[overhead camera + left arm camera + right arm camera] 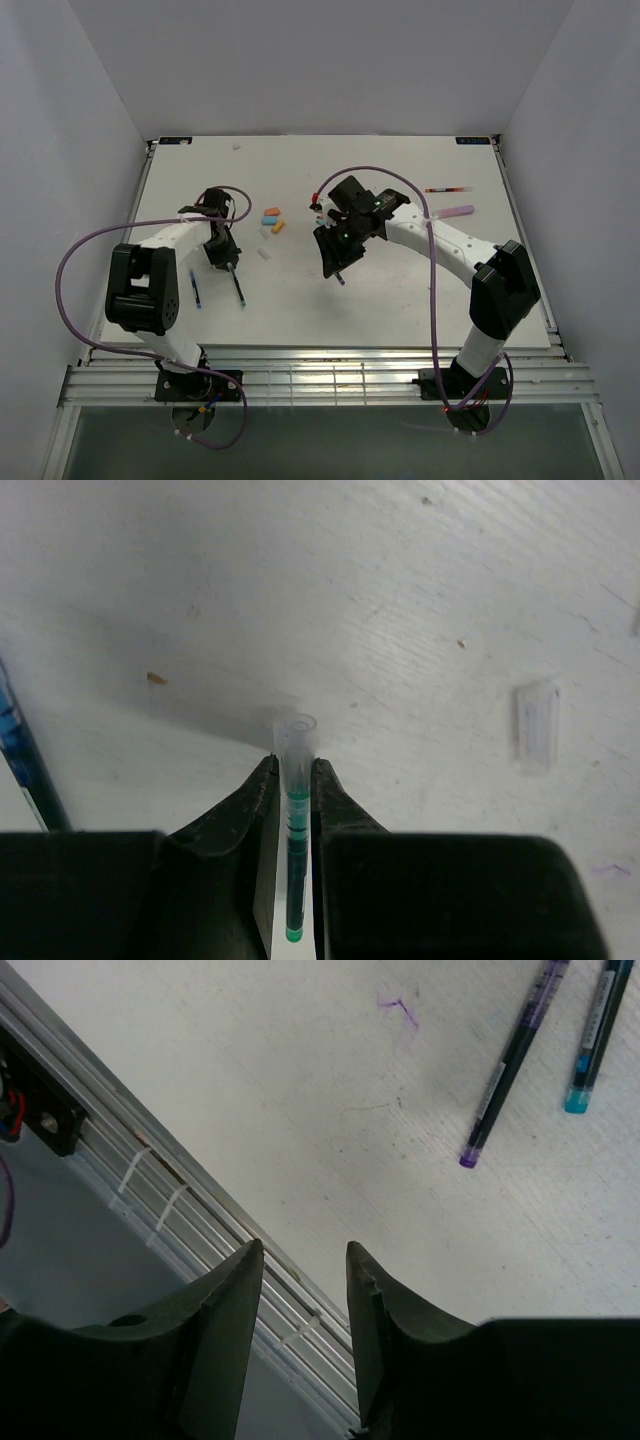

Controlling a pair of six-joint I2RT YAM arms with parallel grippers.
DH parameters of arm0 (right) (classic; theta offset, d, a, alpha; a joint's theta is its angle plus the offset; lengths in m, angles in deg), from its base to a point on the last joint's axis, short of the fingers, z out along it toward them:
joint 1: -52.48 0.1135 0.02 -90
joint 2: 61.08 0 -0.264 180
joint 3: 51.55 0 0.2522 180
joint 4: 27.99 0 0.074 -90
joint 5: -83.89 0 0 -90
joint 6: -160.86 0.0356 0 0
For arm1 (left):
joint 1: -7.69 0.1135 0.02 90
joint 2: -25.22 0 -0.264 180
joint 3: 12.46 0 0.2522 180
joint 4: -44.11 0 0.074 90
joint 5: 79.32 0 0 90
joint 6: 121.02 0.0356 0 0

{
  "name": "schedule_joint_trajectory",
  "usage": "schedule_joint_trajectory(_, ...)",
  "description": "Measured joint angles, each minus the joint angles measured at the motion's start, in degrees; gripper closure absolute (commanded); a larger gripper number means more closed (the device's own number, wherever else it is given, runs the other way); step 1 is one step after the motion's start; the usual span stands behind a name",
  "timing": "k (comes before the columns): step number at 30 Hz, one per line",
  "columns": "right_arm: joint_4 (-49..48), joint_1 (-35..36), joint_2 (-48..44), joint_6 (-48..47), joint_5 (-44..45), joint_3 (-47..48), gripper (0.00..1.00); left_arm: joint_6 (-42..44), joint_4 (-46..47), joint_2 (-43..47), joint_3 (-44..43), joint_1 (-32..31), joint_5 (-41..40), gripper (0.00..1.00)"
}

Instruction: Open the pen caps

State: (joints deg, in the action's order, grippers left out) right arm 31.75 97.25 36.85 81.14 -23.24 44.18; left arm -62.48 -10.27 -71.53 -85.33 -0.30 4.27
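1 green pen [293,880] sits half-hidden within the left gripper [294,768].

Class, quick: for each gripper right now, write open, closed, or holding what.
Left gripper: jaws closed on a thin green pen.
Right gripper: jaws open, nothing between them.

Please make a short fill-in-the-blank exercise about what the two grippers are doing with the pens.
1. The left gripper is shut on a thin ____ pen.
2. The right gripper is ____ and holds nothing.
3. The right wrist view shows ____ loose pens lying on the table.
Answers: green; open; two.
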Motion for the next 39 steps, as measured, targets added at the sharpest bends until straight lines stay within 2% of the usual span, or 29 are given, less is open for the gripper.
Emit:
schedule_joint_trajectory(5,-3.98,1.27,0.04,2.69,-5.99,1.07,0.51,-3.32,-3.13,7.13,0.00,-0.02,4.90,1.00)
schedule_joint_trajectory(13,-18.88,5.60,0.63,13.99,-18.51,-0.72,0.49,-11.30,-3.98,22.27,1.70,-1.27,17.11,1.00)
schedule_joint_trajectory(19,-29.73,9.22,2.71,22.56,-20.87,-2.95,0.48,-16.02,-4.76,31.47,4.04,-1.68,23.37,1.00)
schedule_joint_trajectory(26,-37.70,11.23,4.68,28.52,-21.03,-4.94,0.49,-17.94,-6.75,36.41,4.39,-1.68,26.95,1.00)
schedule_joint_trajectory(28,-38.82,11.56,5.49,29.33,-20.96,-4.94,0.52,-18.12,-7.45,37.35,4.55,-1.68,27.43,1.00)
schedule_joint_trajectory(32,-40.37,12.15,7.08,31.10,-20.94,-4.94,0.70,-17.92,-8.31,38.03,4.98,-1.68,27.47,1.00)
schedule_joint_trajectory(33,-40.46,12.26,7.37,31.32,-20.92,-4.94,0.92,-17.84,-8.61,37.92,5.03,-1.68,27.45,1.00)
schedule_joint_trajectory(39,-38.45,12.87,7.61,30.82,-18.86,-5.01,0.92,-17.59,-10.10,35.78,4.15,-1.81,26.18,1.00)
